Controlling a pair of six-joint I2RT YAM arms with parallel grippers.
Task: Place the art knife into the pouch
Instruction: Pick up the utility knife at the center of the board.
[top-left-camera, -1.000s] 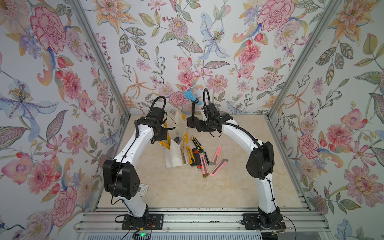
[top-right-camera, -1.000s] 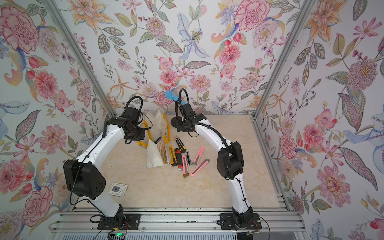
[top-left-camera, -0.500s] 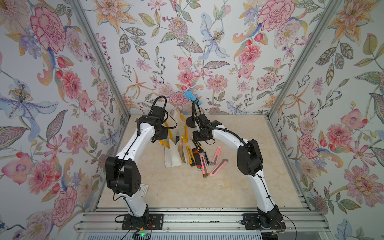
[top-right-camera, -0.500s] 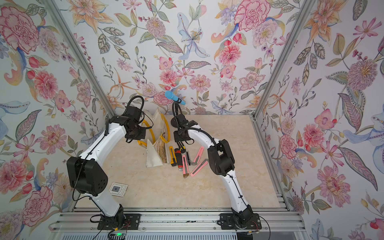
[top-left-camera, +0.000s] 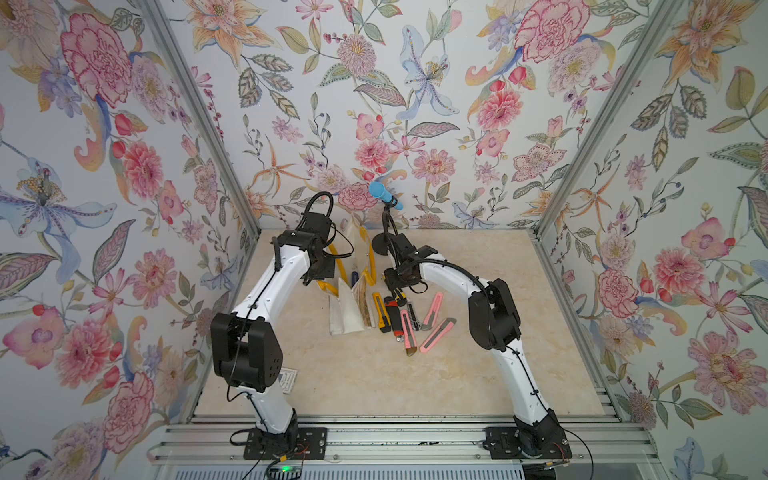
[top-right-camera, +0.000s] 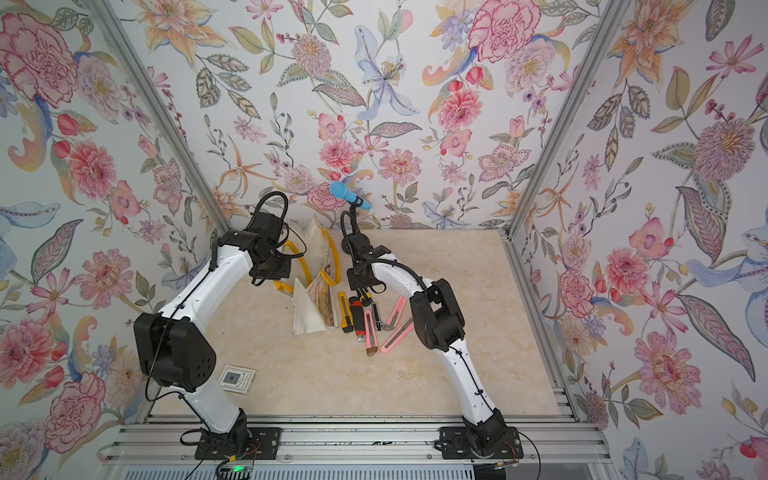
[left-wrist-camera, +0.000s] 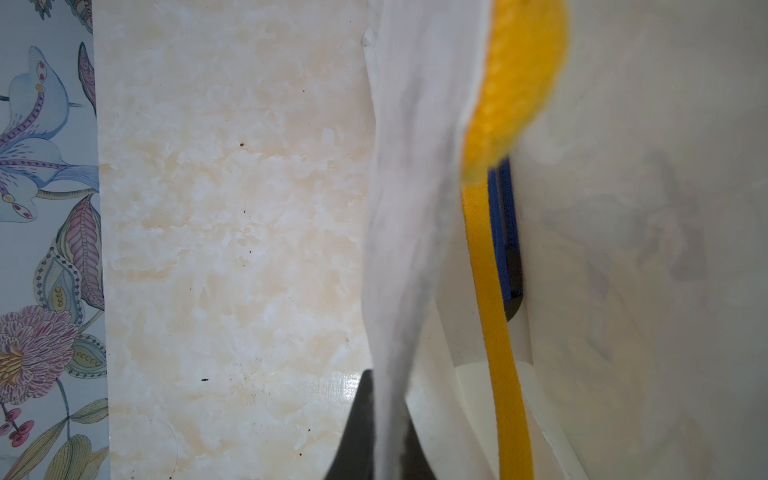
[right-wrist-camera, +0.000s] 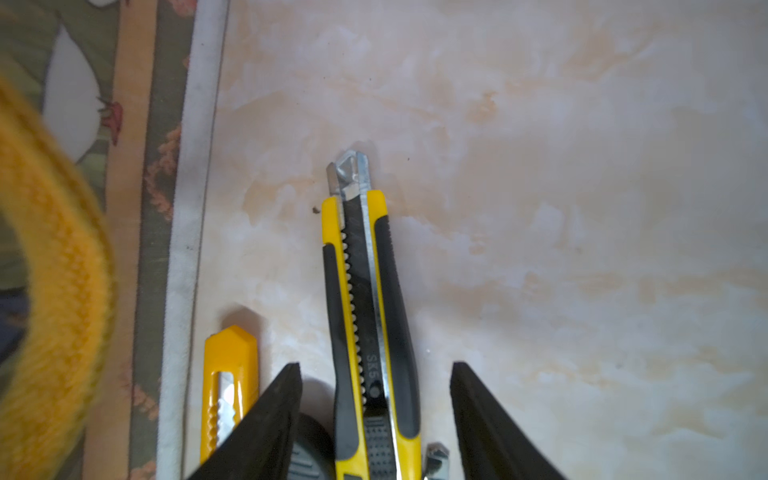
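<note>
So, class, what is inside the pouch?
A blue object shows in the mouth of the pouch, beside a yellow handle. Canvas covers the rest of it and anything deeper.

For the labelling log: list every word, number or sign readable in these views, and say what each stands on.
"SK5": on the blade of the yellow-and-black knife, in the right wrist view.
Unreadable: the printed card, seen in both top views, bears a square code-like mark and print too small to read.
No lettering shows on the pouch.
</note>
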